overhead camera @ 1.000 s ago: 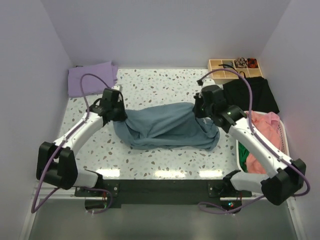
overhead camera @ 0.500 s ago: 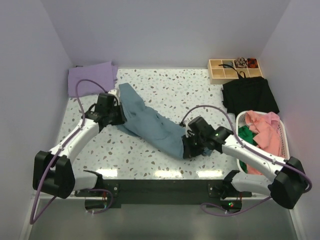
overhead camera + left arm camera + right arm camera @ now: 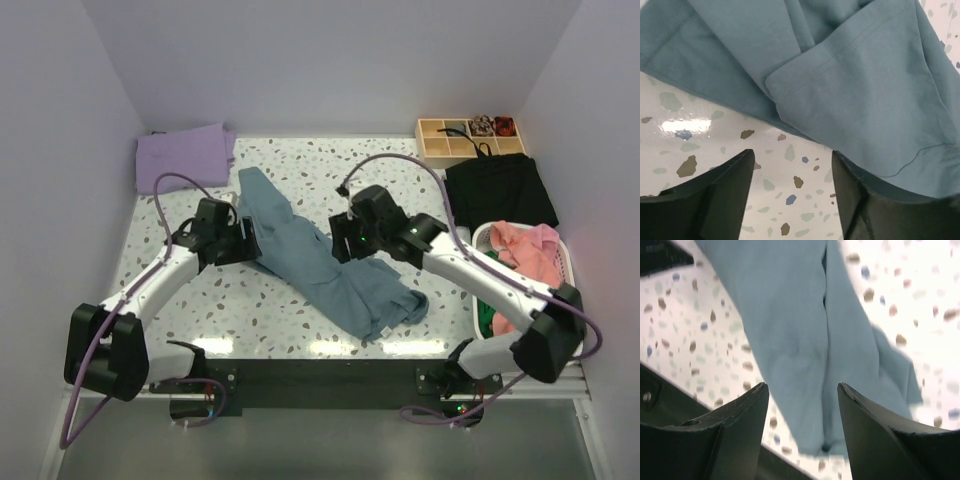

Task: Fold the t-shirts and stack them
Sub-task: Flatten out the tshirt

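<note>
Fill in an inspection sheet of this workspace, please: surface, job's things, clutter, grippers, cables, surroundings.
Surface: white speckled terrazzo table, glossy.
Job's things: large slate-blue cloth t-shirt rumpled diagonally mid-table, unfolded; lavender-purple cloth t-shirt folded at the far left corner; salmon-pink cloth in the white plastic basket at right.
Clutter: black cloth and wooden compartment tray at far right; green cloth in the basket.
Grippers: left gripper open at the blue shirt's edge; right gripper open above it, holding nothing.
Cables: purple cables loop above both arms.
Surroundings: plain pale walls on three sides.
</note>
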Tool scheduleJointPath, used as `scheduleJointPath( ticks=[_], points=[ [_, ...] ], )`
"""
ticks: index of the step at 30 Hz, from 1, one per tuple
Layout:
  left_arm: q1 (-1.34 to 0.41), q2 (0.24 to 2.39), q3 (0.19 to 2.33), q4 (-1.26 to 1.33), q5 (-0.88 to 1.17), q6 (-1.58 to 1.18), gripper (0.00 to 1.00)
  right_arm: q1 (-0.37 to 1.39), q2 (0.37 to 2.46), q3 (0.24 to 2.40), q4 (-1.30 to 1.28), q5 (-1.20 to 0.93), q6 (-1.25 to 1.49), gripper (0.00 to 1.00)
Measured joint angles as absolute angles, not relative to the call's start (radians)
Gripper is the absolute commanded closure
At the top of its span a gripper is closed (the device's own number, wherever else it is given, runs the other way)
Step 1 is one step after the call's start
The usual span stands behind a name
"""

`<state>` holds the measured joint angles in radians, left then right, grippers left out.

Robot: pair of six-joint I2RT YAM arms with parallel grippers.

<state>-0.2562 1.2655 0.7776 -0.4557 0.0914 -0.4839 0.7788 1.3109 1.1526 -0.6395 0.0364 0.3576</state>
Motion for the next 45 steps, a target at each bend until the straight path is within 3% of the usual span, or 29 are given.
scheduleJointPath(
  ticks=[5, 12, 22, 28, 45],
  points=[
    [-0.255, 1.266, 0.791, -0.434, 0.017, -0.496, 0.16, 0.774, 1.588, 1.257, -0.493, 0.043, 0.300, 0.42],
    [-0.230, 1.295, 0.796, -0.365, -0.034, -0.515, 0.14, 0.748, 1.886, 1.415, -0.456, 0.018, 0.225, 0.44],
    [-0.215, 1.330, 0.797, -0.327, -0.034, -0.516, 0.14, 0.694, 1.913, 1.427, -0.434, -0.030, 0.194, 0.55],
    [-0.205, 1.330, 0.797, -0.319, -0.034, -0.515, 0.14, 0.684, 1.916, 1.430, -0.423, -0.062, 0.192, 0.55],
    [-0.174, 1.330, 0.797, -0.308, -0.027, -0.513, 0.14, 0.675, 2.234, 1.822, -0.451, -0.153, 0.171, 0.53]
  ],
)
